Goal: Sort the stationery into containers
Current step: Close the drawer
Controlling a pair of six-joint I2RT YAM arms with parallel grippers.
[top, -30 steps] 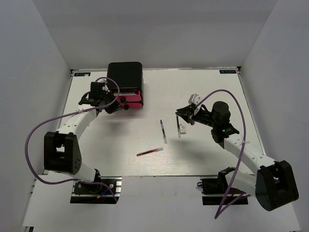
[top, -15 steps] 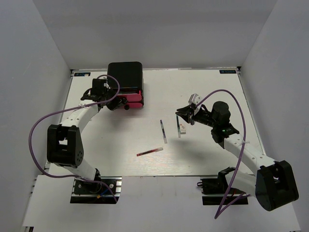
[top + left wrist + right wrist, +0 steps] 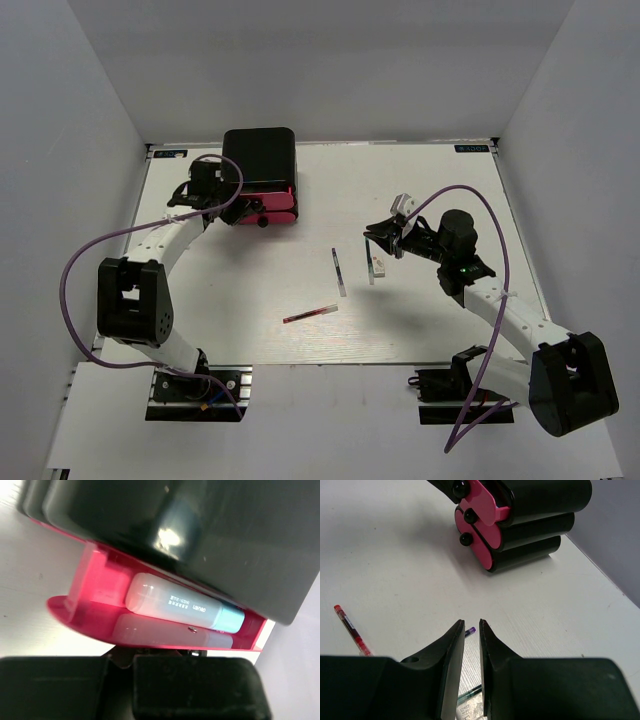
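table (image 3: pixel 250 330) | black drawer box (image 3: pixel 258 160) at its 11 o'clock | left gripper (image 3: pixel 132 662) clenched at the front of the top pink drawer (image 3: pixel 95 615), which is partly out with a light-blue-capped marker (image 3: pixel 180 607) inside | right gripper (image 3: pixel 471 630) at 3 o'clock, narrowly parted, empty | red pen (image 3: pixel 310 314) at 6 o'clock | dark pen (image 3: pixel 339 272) central | white block (image 3: pixel 379 266) at the pen's 3 o'clock

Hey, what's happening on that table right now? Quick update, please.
Left gripper shut, at the top drawer. Drawer ajar, blue-capped marker inside. Right gripper slightly open, empty, near the dark pen. Red pen loose; nothing in the way.
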